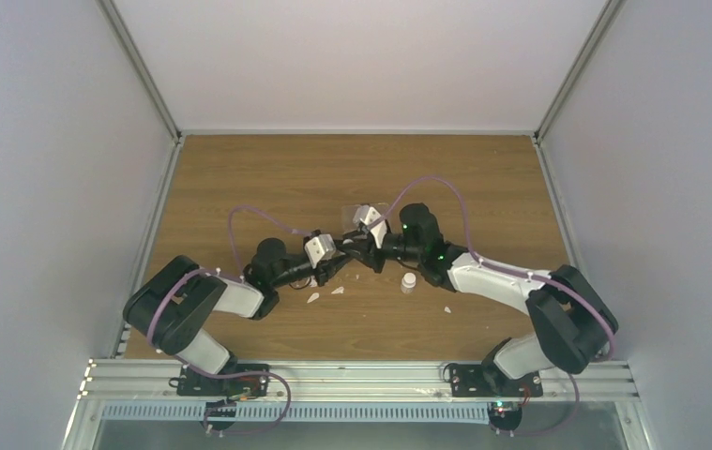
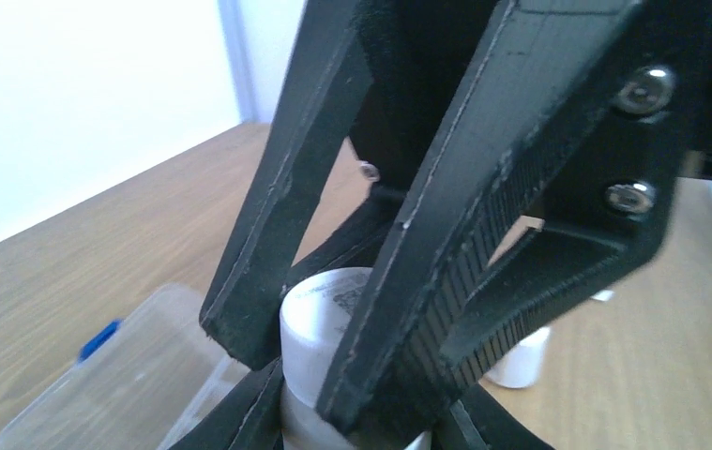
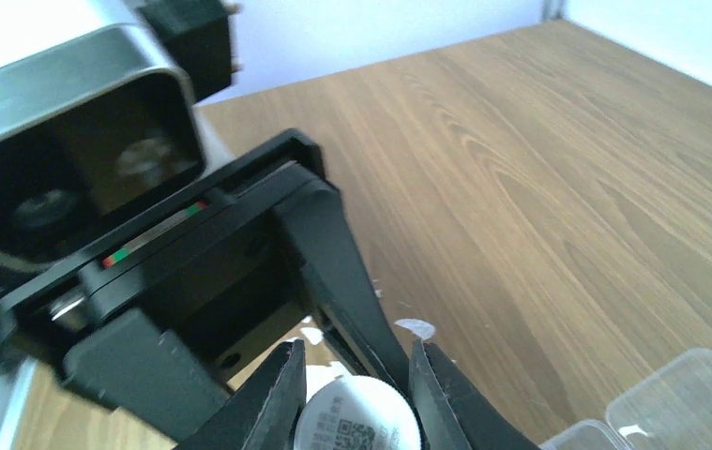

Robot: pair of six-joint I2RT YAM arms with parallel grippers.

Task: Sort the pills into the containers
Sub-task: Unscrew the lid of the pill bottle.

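White plastic is the focus: a small white vial [image 3: 354, 424] is clamped in the left claw, printed top facing up, where both arms meet near the middle of the wooden surface [image 3: 558, 169]. The right claw straddles the top of the same vial, its fingers [image 2: 267, 234] close against either side. Whether they truly pinch it or stand a shade wide cannot be told.

This looks like the step of getting the cap off, so the job seems to be at an early stage. The pills are nowhere visible: no orange-yellow grains show on the surface or in the box. Presumably they are shut inside the vial.

The clear organiser box [image 2: 117, 389] lies on the surface just beside the claws. The compartments that show appear to hold nothing, though the view is blurred. A second vial [image 1: 409, 281] stands near, apart from both claws, and a few white flakes [image 1: 312, 297] lie scattered close by.

By this reading, what is left is to open the vial, tip out the grains and fill the compartments.
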